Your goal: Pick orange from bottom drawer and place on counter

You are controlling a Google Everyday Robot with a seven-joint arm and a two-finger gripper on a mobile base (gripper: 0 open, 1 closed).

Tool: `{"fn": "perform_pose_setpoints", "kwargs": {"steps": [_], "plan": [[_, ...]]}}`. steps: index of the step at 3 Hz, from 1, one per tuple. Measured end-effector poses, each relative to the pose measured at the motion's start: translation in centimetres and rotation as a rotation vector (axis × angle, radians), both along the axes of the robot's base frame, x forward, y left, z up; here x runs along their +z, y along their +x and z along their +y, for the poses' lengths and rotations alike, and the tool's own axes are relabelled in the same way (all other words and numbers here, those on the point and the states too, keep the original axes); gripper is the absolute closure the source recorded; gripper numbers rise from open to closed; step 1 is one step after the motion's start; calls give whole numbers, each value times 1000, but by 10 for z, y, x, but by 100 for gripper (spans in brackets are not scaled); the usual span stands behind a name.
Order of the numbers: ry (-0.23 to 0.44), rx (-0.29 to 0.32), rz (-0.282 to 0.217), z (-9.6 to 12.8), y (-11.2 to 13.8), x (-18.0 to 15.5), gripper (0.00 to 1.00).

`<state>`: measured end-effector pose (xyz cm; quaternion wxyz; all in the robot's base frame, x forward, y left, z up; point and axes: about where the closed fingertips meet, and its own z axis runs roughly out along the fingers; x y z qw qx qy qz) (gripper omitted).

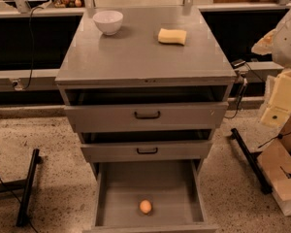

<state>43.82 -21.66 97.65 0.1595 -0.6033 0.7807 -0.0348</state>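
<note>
Position: high in front of the cabinet (111, 116), centred on it.
Facing: forward and steeply down.
Range: near; counter (136, 57) to open bottom drawer (116, 188) filled the frame.
Gripper (280, 101): at the right edge, beside the cabinet.

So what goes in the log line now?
bottom drawer: open | orange: inside it | counter: no orange | gripper: far right, away from drawer

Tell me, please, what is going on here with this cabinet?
The bottom drawer is pulled open, and the orange lies near its front with nothing touching it. The robot's gripper is at the right edge of the view, beside the cabinet and well clear of the drawer. The counter carries a white bowl and a yellow sponge. The orange has not yet been picked.
</note>
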Motion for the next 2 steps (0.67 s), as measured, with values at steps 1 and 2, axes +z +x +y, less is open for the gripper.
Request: {"fn": "perform_pose_setpoints", "kwargs": {"steps": [1, 2], "plan": [[0, 0, 0, 0, 0, 0, 0], [-1, -1, 3, -1, -1, 0, 0]]}}
